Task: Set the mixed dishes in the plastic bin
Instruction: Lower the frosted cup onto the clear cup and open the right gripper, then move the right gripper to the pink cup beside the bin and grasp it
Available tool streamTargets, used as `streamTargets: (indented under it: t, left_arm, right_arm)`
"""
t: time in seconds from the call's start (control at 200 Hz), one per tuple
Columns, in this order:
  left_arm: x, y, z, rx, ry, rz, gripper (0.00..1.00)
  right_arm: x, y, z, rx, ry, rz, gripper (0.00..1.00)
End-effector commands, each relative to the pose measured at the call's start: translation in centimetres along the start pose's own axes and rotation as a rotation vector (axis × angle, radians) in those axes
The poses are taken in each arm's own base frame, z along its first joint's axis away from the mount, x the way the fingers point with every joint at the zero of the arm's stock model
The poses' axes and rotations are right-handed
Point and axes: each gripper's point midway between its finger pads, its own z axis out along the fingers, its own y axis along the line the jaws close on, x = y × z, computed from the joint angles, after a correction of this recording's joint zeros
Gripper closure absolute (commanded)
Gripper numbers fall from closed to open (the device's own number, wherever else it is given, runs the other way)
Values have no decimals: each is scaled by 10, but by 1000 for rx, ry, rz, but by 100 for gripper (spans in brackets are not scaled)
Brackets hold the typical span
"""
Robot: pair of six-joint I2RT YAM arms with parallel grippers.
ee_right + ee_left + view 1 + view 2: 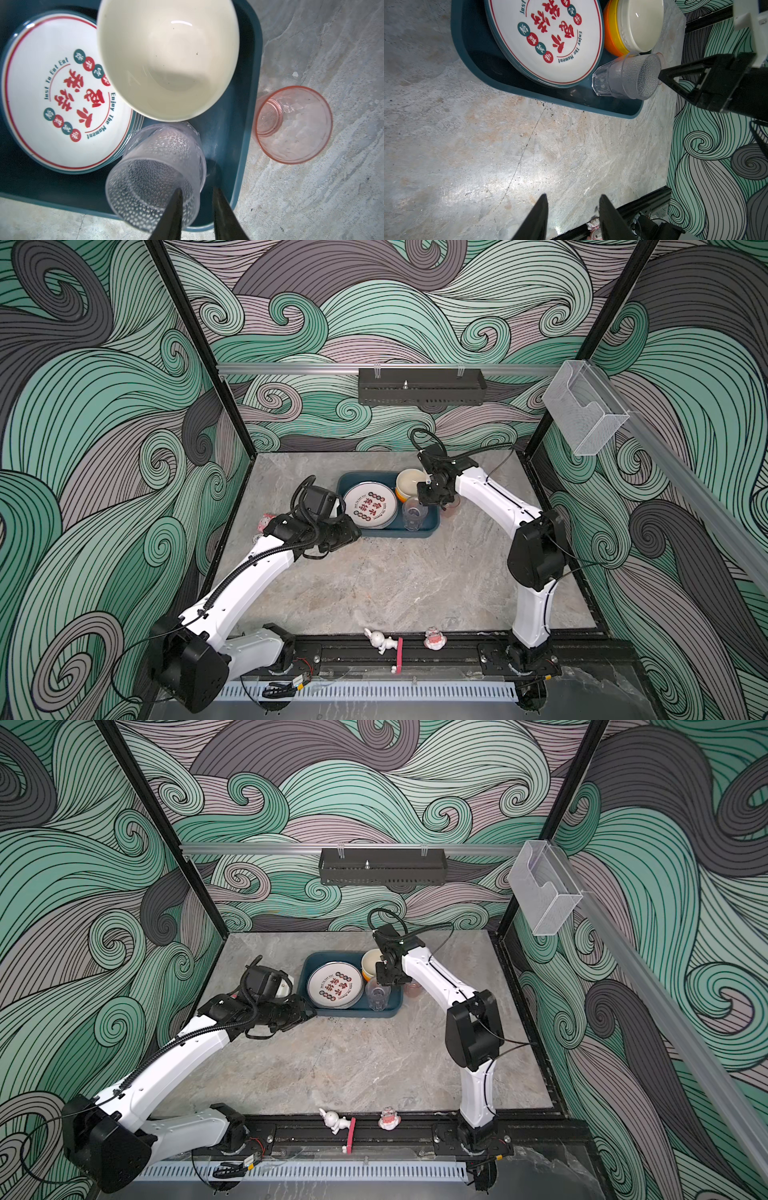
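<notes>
Right gripper (197,190) straddles the rim of the clear glass (153,166): one finger inside, one outside, jaws parted with a gap showing on both sides of the wall, so I read this as the let-go, not a clamp; the glass stands in the plastic bin (247,104), near-right corner, just beside the plate (62,99) stack and the cream bowl (166,62); to finish clean: widen a bit more, then lift straight up along the glass axis, no sideways drift, or the inner finger hooks the rim and tips it onto the plates; left gripper (573,196) hangs over bare table (467,145), fingers apart, nothing between them; the cream bowl sits nested in a yellow bowl (617,31) and an orange bowl (609,41), all in the bin; likely next job is the pink glass (293,124), upright on the table outside the bin, just beside its right wall; same rim grip should work, raise it over the wall before moving across; room on that side looks tight; writing: plate reads "Enjoy The Moment" and roughly "Just To Eat Eat", with big red Chinese characters plus small red and green character badges; no brand visible on the glasses, bowls or bin.
</notes>
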Motion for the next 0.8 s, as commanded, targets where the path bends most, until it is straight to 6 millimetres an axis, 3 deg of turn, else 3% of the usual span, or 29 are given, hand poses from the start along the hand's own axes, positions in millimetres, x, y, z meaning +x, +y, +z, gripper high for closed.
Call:
streamTargets:
  t: [0.0, 0.365, 0.535, 0.795]
  left_arm:
    - [1, -13, 1, 66, 29, 21, 54]
    - [3, -49, 4, 193, 84, 91, 49]
    - [7, -69, 7, 222, 110, 155, 47]
    - [17, -98, 15, 258, 146, 248, 46]
  right_arm:
    - [-3, -9, -33, 13, -60, 1, 71]
    - [6, -45, -58, 1, -107, 85, 65]
    - [6, -69, -50, -3, -103, 160, 61]
    - [-3, -94, -24, -42, -97, 288, 59]
